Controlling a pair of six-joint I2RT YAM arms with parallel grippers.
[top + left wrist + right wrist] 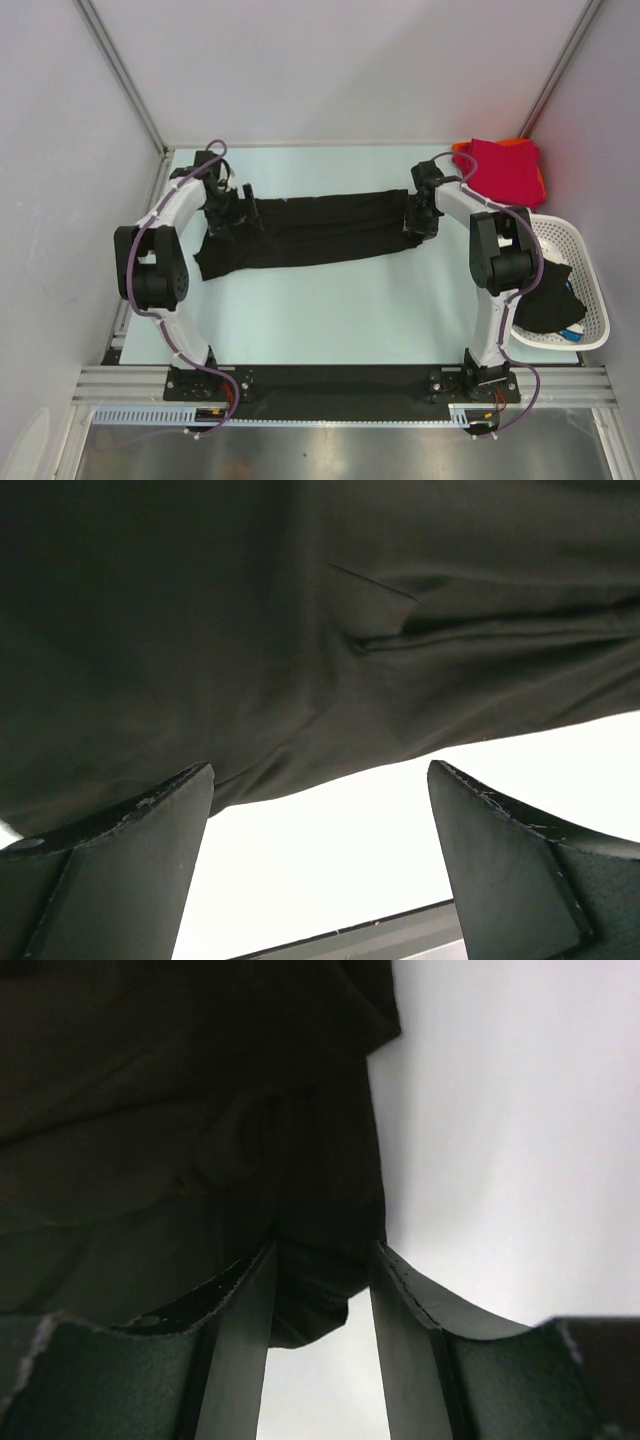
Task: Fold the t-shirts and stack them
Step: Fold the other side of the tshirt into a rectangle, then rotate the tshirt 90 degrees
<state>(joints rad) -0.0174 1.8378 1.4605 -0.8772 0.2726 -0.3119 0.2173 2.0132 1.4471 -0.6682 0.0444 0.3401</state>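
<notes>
A black t-shirt [310, 230] lies as a long band across the middle of the table. My left gripper [228, 212] stands at its left end. In the left wrist view that gripper [320, 765] is wide open, with only bare table between its fingers and the black cloth [250, 630] just beyond the tips. My right gripper [415, 222] is at the band's right end. In the right wrist view it [325, 1250] is closing on a bunched corner of the black t-shirt [200, 1110], whose folds run into the jaws. A crimson red t-shirt [505, 168] lies folded on an orange one [462, 148] at the back right.
A white lattice basket [578, 262] stands at the right edge with dark cloth [548, 298] in it, close beside the right arm. White walls enclose the table's left, back and right sides. A metal rail [340, 385] runs along the near edge.
</notes>
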